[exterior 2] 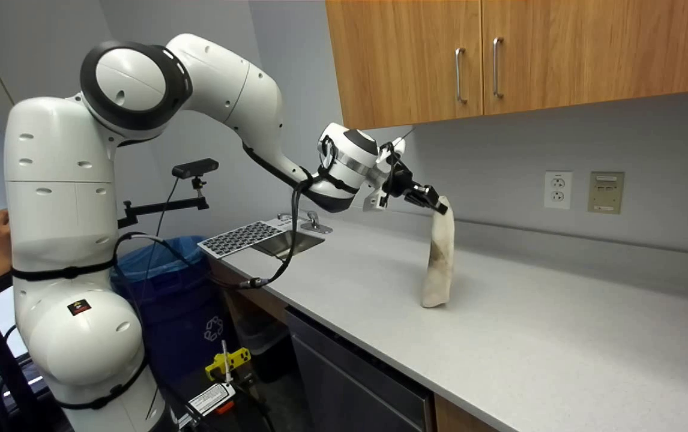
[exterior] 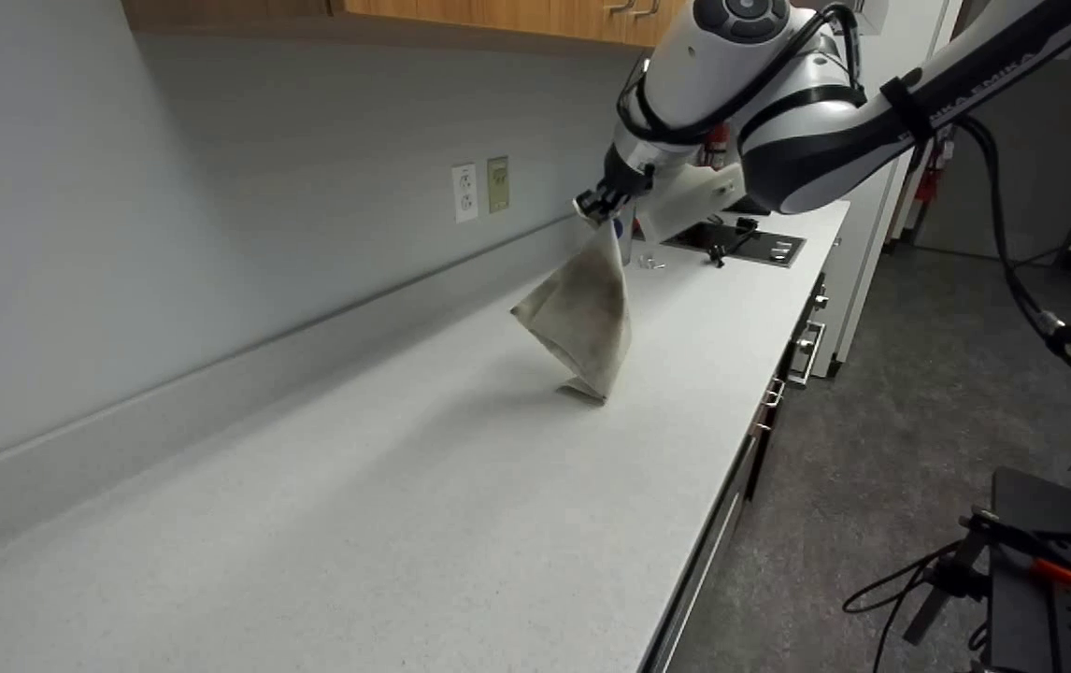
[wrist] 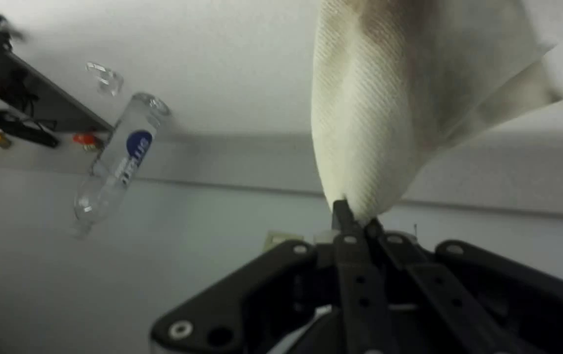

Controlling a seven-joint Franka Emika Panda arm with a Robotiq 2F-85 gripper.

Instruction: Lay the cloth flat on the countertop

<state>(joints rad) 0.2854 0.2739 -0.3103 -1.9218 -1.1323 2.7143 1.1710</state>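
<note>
The cloth [exterior: 582, 313], cream-beige with darker stains, hangs down from my gripper [exterior: 599, 207]. In both exterior views it is bunched at the top, and in an exterior view the cloth [exterior 2: 440, 258] shows as a narrow strip seen edge-on. Its lower end is folded and comes down close to the pale countertop [exterior: 358, 542]; I cannot tell whether it touches. In the wrist view the gripper [wrist: 356, 216] is shut on a gathered bit of the cloth [wrist: 375, 108], and the rest spreads beyond the fingertips. Parts of the cloth lie behind its own folds.
A clear bottle [wrist: 124, 157] and a small clear plastic piece [wrist: 106, 78] stand near the wall behind the cloth. Farther along is a dark panel [exterior: 778, 248] with small items. Wooden cabinets [exterior 2: 524, 54] hang overhead. A sink [exterior 2: 290, 242] and dotted board [exterior 2: 239, 240] are near the arm's base.
</note>
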